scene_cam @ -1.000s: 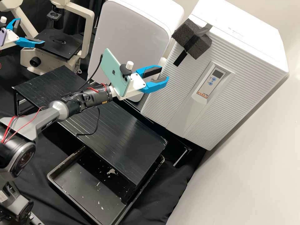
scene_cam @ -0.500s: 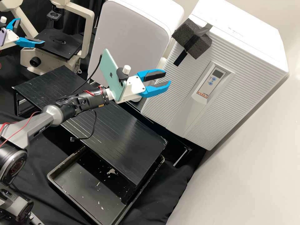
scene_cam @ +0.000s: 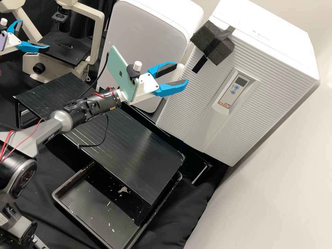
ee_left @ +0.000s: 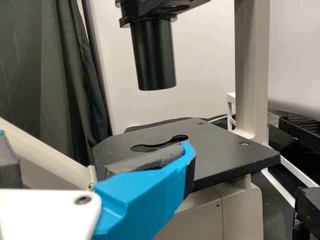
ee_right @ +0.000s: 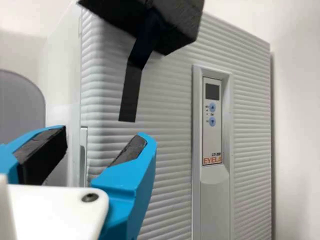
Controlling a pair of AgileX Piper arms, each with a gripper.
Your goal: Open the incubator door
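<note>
Incubator door (scene_cam: pixel 199 93) partly behind dark foam (scene_cam: pixel 224 52) and tape (scene_cam: pixel 199 65)

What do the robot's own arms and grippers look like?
The right arm is silver-grey and black, with red wires and a black cable. The right gripper and left gripper are white, with blue fingers and dark pads. They carry a pale green phone and a purple phone, respectively.

A lab, by its microscope (scene_cam: pixel 71 54) and white incubator (scene_cam: pixel 238 86)
</note>
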